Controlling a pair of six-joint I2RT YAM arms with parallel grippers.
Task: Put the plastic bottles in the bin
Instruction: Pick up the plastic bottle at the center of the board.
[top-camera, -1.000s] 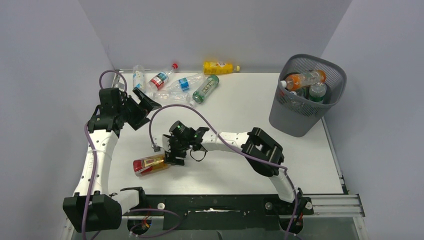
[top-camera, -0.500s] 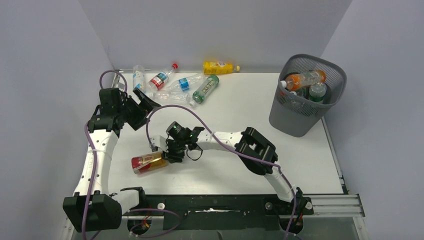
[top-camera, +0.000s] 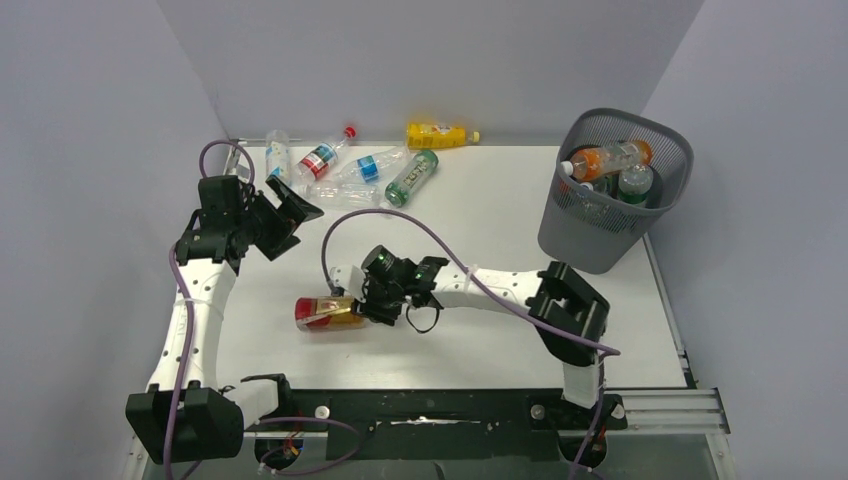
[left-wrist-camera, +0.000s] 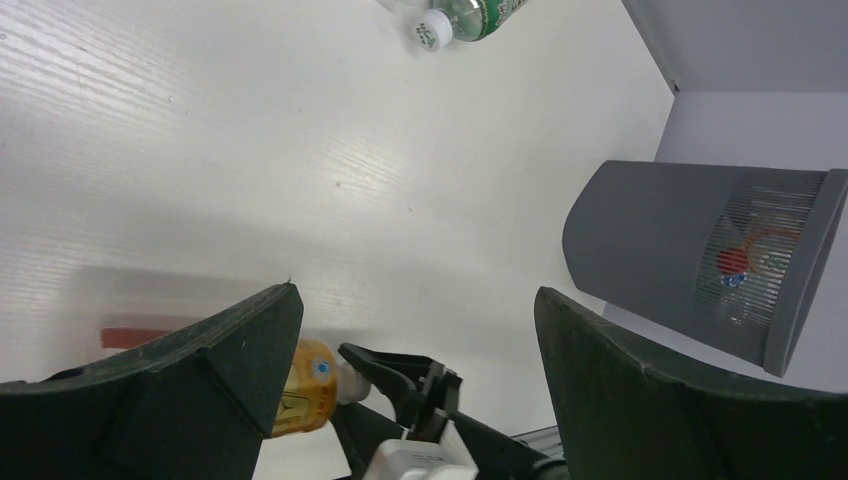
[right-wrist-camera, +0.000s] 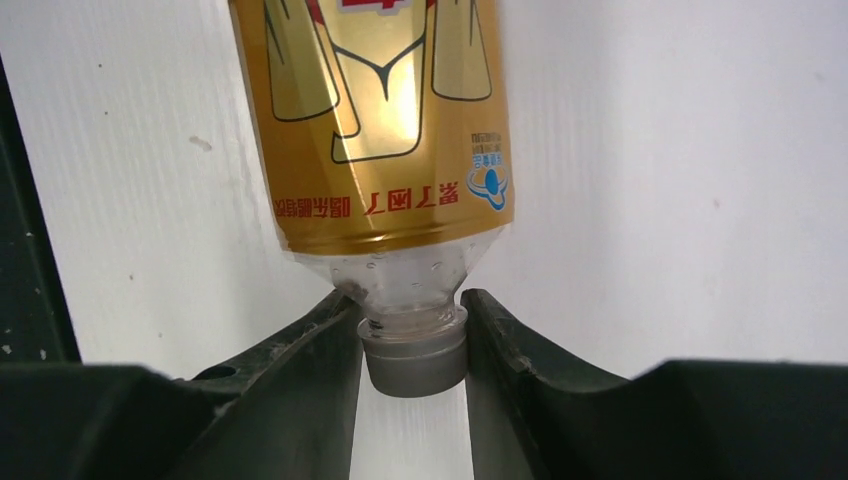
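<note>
Grey cap (right-wrist-camera: 413, 362) between fingers (right-wrist-camera: 300, 352) (wrist view)

Bin (top-camera: 588, 238) sits right (bottles (top-camera: 610, 160) inside), loose bottles (top-camera: 372, 168) back-left.

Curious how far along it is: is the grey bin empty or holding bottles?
Holding bottles. From above, an orange bottle and a greenish bottle lie inside the bin, close below its rim.

Gold-labelled bottle (top-camera: 328, 313) is horizontal; loose bottles (top-camera: 372, 167) at back-left; grey bin (top-camera: 580, 240) part-filled.
</note>
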